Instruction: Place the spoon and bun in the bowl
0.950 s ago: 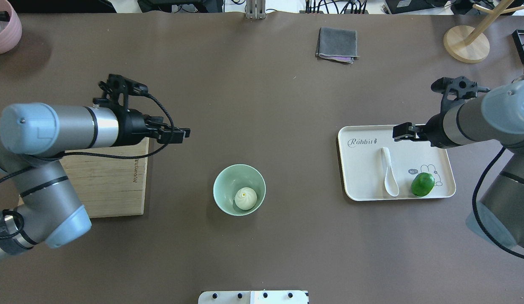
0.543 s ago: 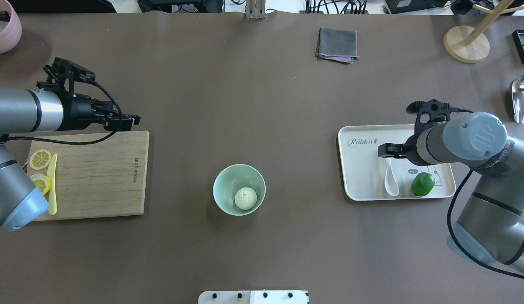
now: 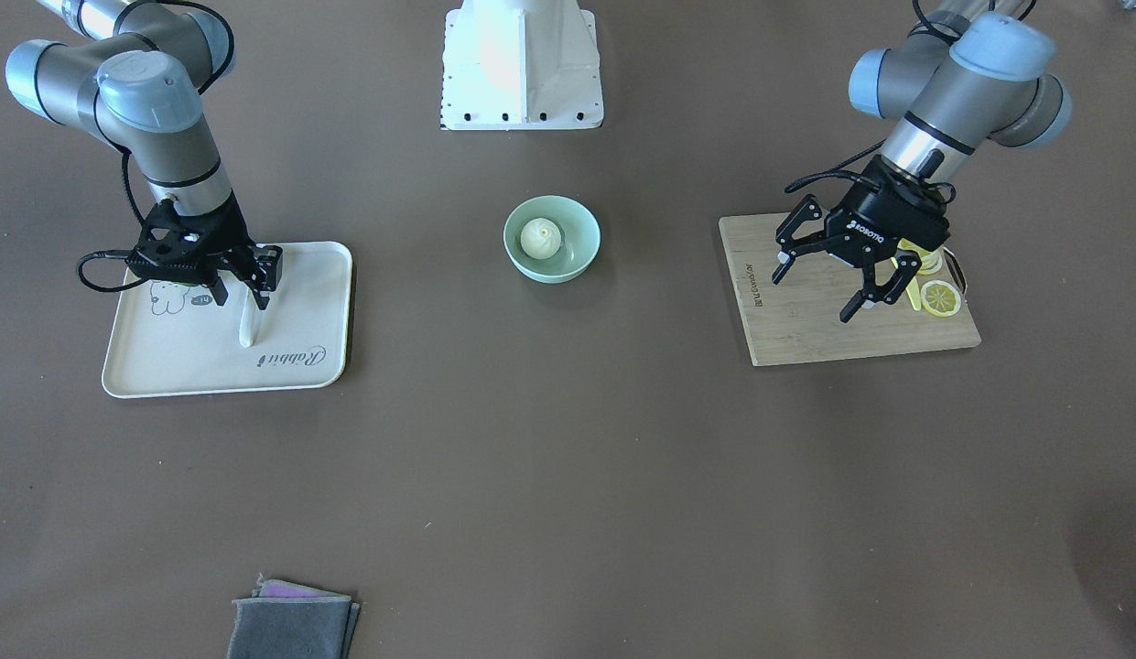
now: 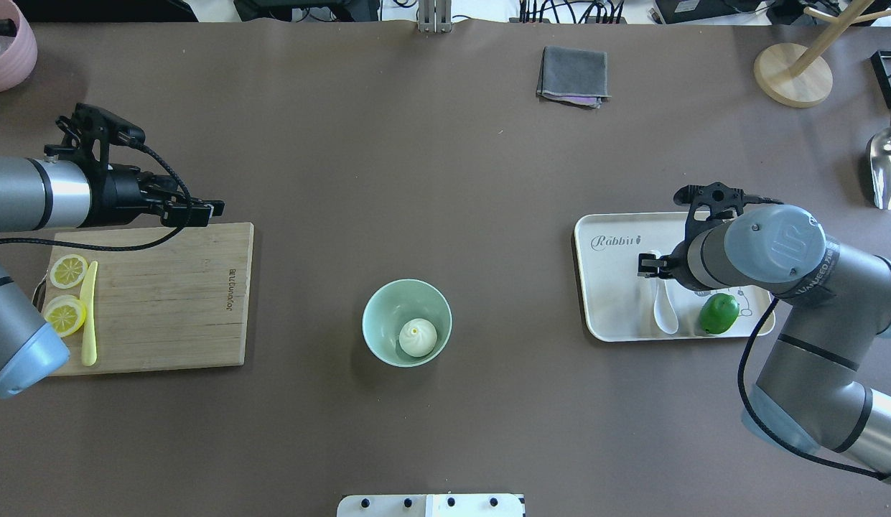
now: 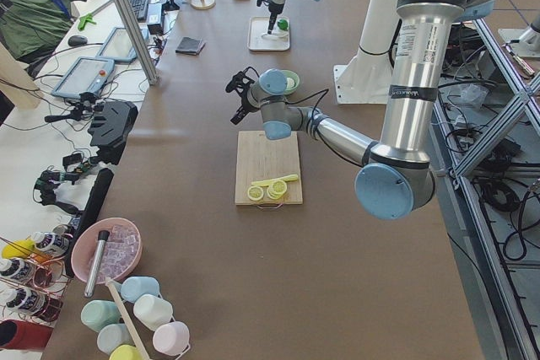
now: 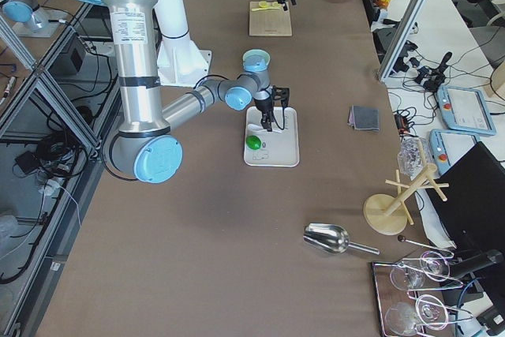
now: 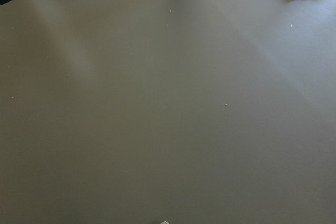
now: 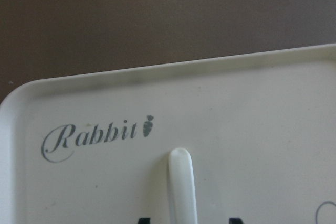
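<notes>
1. A wooden cutting board (image 4: 172, 323) is printed "Joyoung"; the left gripper (image 3: 813, 295), marked "ROBOTIQ", is held above it, splayed and empty.
2. The tray (image 4: 610, 309), lettered "Rabbit", carries the spoon (image 4: 664, 312).
3. The bowl (image 4: 388, 309) is placed mid-table.
4. The spoon's handle is straddled by the parted right gripper (image 3: 242, 291).
5. The bun (image 4: 418, 337) is seen inside the bowl.

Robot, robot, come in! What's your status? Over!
Right claw open, astride the spoon handle on the tray. Left claw open above the cutting board. Bun in bowl. Green fruit beside spoon, not touching.
</notes>
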### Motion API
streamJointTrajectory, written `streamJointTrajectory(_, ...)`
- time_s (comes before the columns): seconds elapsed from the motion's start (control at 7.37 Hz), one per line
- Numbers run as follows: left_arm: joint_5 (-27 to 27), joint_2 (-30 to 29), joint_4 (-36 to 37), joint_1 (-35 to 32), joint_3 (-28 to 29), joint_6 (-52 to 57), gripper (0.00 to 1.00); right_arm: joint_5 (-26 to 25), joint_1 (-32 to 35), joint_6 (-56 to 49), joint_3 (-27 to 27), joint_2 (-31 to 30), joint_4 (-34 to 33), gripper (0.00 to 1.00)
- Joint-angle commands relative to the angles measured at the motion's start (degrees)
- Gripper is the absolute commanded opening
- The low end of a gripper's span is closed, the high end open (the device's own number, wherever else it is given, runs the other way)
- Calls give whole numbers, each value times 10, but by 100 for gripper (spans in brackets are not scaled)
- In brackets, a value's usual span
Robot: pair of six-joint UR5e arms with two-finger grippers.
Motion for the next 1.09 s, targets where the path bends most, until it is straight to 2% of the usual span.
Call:
streamJointTrajectory(0.0, 0, 0, 0, 0, 0, 0, 97, -4, -9, 5, -6, 1, 2, 59)
streamJointTrajectory(0.54, 0, 0, 0, 0, 1, 0, 97, -12, -15, 5, -18, 1, 2, 48)
streamJointTrajectory(0.68, 0, 0, -3, 0, 1, 0, 97, -11, -15, 6, -18, 2, 2, 41)
streamJointTrajectory(0.81, 0, 0, -4, 0, 1, 0, 97, -11, -15, 8, -17, 2, 2, 24)
streamJointTrajectory(0.95, 0, 0, -3, 0, 1, 0, 97, -11, -15, 8, -15, 3, 3, 0)
